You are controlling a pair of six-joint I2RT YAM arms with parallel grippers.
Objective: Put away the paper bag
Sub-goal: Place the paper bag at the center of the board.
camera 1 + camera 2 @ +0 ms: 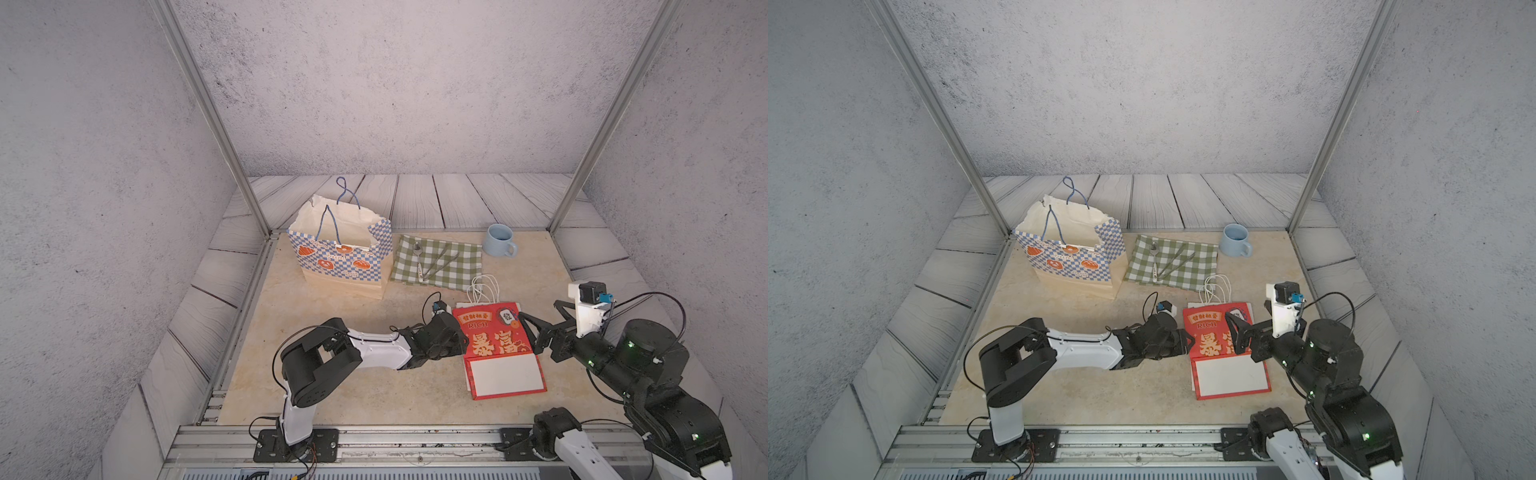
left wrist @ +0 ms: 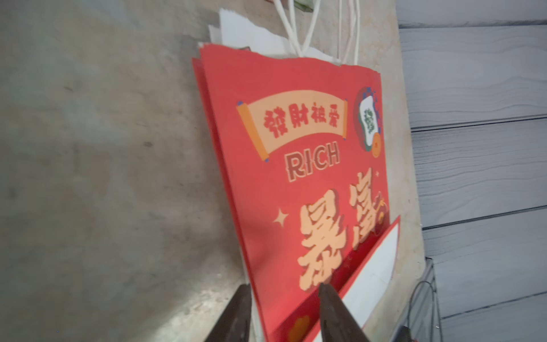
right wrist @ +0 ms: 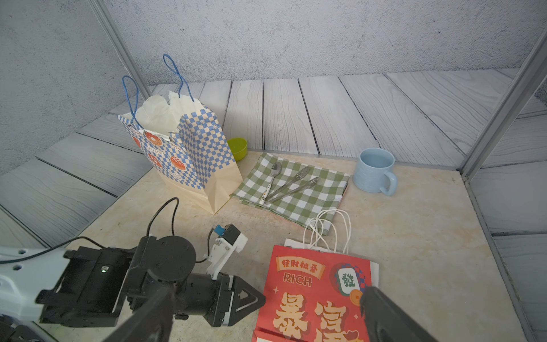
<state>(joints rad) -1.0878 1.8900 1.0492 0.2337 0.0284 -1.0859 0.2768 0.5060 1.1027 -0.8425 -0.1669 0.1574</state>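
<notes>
Showing, from the left, a blue-checked bag (image 1: 345, 253) upright at the back of the beige table (image 1: 332, 374), torn along the rim, blue cord handles raised. Tucks a green bowl (image 3: 238, 148) just behind that bag, visible only from the right wrist. Lays next a green gingham cloth (image 1: 436, 262) flat beside the bag, with a spoon (image 1: 419, 259) and tongs (image 1: 442, 259) on top, side by side. Brings in the left gripper (image 1: 463, 343) low over the table, fingers (image 2: 334, 308) parted and straddling the left edge of the red paper bag (image 1: 494, 336) — one finger over the printed face, the other outside the edge, no squeeze evident. Finds that red paper bag flat on the table between the two arms, print upward, "RICH" legible, white cord handles reaching toward the cloth's near corner, white-faced bottom flap folded over at the near end. Sets a pale blue mug (image 1: 498, 241) upright at the back, apart from the cloth. Ends with the right gripper (image 1: 538, 309) spread wide, held high above the table, gripping nothing.
</notes>
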